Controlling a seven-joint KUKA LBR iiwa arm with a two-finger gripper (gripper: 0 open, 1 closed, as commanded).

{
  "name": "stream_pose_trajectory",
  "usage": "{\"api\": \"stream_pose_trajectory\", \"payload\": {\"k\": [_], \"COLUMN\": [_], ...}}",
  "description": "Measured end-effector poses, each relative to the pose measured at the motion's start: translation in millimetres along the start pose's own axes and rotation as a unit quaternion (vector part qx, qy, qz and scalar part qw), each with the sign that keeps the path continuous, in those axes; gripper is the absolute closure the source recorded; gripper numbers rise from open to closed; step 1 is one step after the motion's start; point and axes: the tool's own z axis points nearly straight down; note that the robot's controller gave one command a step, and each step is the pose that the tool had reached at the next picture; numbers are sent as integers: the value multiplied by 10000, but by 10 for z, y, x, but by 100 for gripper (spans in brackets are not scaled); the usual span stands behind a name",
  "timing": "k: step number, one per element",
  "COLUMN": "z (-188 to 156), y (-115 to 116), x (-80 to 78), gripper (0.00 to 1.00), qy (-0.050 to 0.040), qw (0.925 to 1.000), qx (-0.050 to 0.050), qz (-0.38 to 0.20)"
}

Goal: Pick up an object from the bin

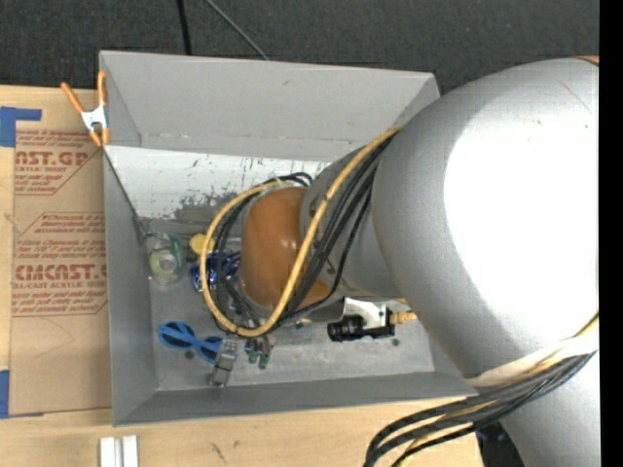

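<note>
Overhead, the silver arm (506, 232) takes up the right half of the camera view and reaches down into the grey metal bin (127, 290). Its orange wrist cover (268, 246), looped with black and yellow cables (336, 178), hangs over the middle of the bin floor. The gripper (234, 343) sits at the lower end of that cover, close to the floor near the front wall. The cover and cables hide so much of it that I cannot tell whether it is apart or together, and nothing shows as held in it. Toward the view's right of it, near but apart, lies a black-and-white oblong part (365, 324), its long axis running across the view. On the other side, just beside the gripper, lies a blue scissor-shaped thing (185, 339) with its loops toward the view's left and its length pointing at the gripper. I judge this the nearest candidate; a short shift to the view's left would bring the gripper over it, and closing across its length would suit best. Farther back on the left lie a clear round piece (164, 261) and a small blue-and-yellow clutter (204, 261) against the cover's edge.
</note>
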Motion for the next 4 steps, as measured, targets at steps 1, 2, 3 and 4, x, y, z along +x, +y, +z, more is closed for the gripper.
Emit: {"api": "stream_pose_trajectory", "payload": {"k": [1, 2, 3, 4], "z": [-8, -240, -594, -655], "y": [2, 8, 16, 20], "x": [-4, -2, -5, -4], "gripper": [100, 100, 100, 100], "qy": [-7, -29, -34, -27], "qw": [10000, 10000, 10000, 10000], "qx": [-6, -16, -19, -14], "qz": [-2, -3, -8, -10]}}
